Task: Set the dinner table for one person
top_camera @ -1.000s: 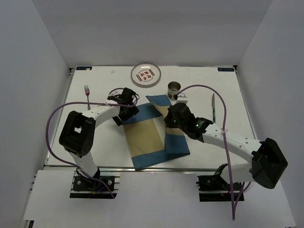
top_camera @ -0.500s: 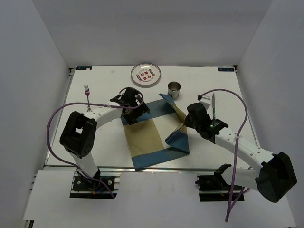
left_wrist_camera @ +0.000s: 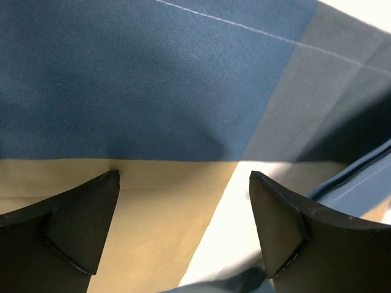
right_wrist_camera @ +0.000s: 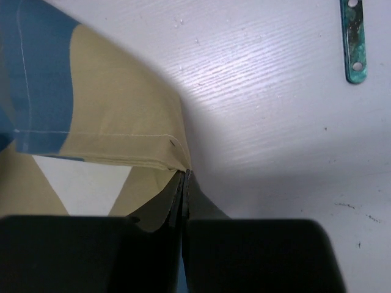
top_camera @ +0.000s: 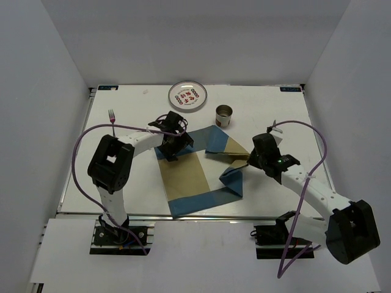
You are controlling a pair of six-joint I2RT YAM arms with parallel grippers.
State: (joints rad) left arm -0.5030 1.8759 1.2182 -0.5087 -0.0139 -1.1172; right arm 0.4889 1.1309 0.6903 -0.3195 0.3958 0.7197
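Note:
The blue-and-tan placemat (top_camera: 189, 177) lies partly folded in the middle of the white dinner table (top_camera: 132, 194). My left gripper (top_camera: 171, 148) is open and low over the mat's far left corner; in the left wrist view its fingertips (left_wrist_camera: 91, 213) straddle the cloth (left_wrist_camera: 153, 91). My right gripper (top_camera: 246, 161) is shut on the mat's right corner and holds it stretched out to the right; the right wrist view shows the closed tips (right_wrist_camera: 183, 177) pinching the tan hem (right_wrist_camera: 122, 140). The mat's near right part is still doubled over.
A patterned plate (top_camera: 187, 96) sits at the far edge, a metal cup (top_camera: 224, 114) just right of it. A fork (top_camera: 112, 116) lies at the far left. A knife's green handle (right_wrist_camera: 354, 43) lies on the table right of my right gripper.
My right gripper has drawn the mat's folded corner to the right, opening the fold. My left gripper has shifted right onto the mat's far left corner.

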